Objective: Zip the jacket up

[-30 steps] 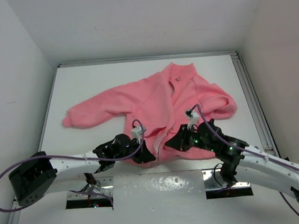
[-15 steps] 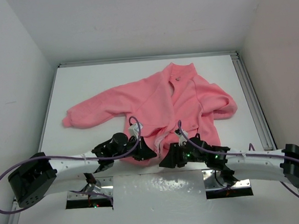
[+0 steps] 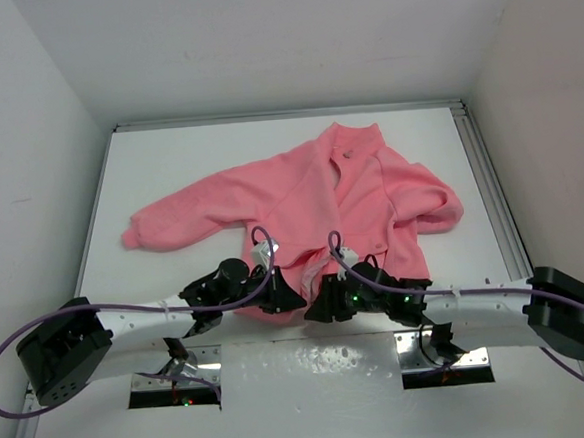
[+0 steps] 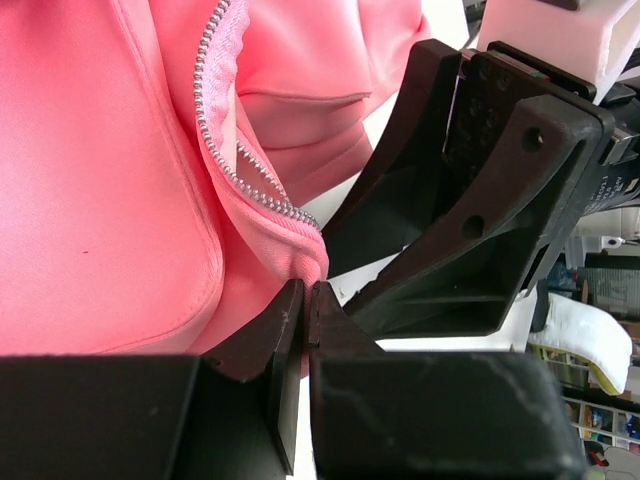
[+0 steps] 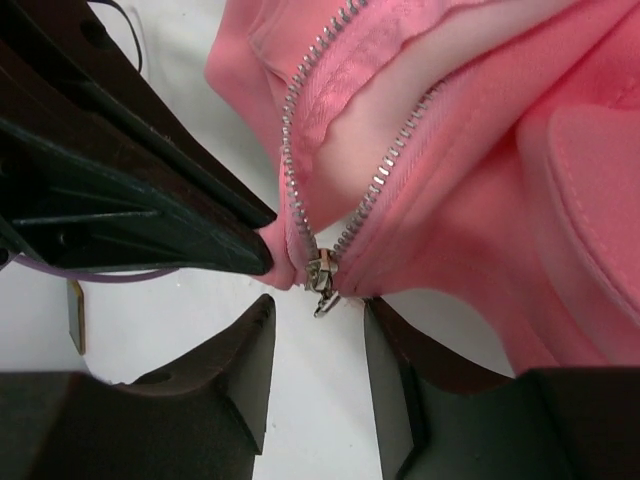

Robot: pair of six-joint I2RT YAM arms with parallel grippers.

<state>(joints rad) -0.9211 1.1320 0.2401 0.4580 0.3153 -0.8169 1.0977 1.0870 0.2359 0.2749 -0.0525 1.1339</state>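
The salmon-pink jacket (image 3: pixel 321 202) lies spread on the white table, its front open above the hem. My left gripper (image 3: pixel 293 297) is shut on the bottom hem beside the zipper; in the left wrist view its tips (image 4: pixel 305 292) pinch the pink fleece (image 4: pixel 100 200) just below the silver zipper teeth (image 4: pixel 212 130). My right gripper (image 3: pixel 318 307) sits right next to it at the hem. In the right wrist view it (image 5: pixel 318 312) stands open, and the small metal zipper pull (image 5: pixel 322 280) hangs at the bottom of the two tooth rows just beyond its tips, untouched.
The left gripper's black fingers (image 5: pixel 130 215) fill the upper left of the right wrist view, nearly touching the right gripper. White walls enclose the table (image 3: pixel 188 166) on three sides. A metal rail (image 3: pixel 496 195) runs along its right edge. One sleeve (image 3: pixel 172 222) stretches left.
My right gripper has opened and swung left and nearer to the hem, ending beside the left gripper. The left gripper has kept its hold and barely shifted.
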